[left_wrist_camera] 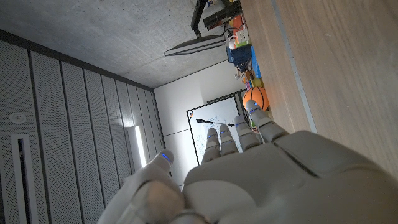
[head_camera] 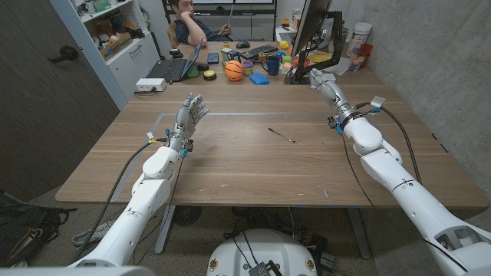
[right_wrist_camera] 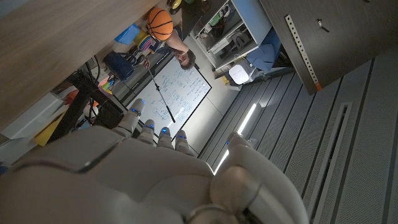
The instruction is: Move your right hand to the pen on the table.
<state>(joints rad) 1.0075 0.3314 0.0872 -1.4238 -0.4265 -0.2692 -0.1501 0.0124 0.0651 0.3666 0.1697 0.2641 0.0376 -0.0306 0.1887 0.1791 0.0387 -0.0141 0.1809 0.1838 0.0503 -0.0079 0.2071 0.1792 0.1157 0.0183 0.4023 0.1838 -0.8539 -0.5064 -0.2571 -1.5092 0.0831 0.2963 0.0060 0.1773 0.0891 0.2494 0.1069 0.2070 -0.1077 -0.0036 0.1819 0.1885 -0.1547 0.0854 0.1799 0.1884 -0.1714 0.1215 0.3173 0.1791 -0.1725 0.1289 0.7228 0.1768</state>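
Pen [head_camera: 281, 136] mid-table, head view; right hand [head_camera: 324, 81] well apart, seemingly open, holding nothing.

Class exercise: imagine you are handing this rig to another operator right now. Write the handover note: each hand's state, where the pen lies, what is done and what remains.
Left hand: raised over the table's left side, fingers apart, holding nothing.
Right hand: at the far right of the table, near the clutter at its back edge, fingers extended, holding nothing.
Pen: lies alone on the bare wood right of centre, nearer the robot than the right hand and to that hand's left.
Done: nothing visible yet; the right hand is well apart from the pen.
Left: bring the right hand back towards the robot and inward to the pen.
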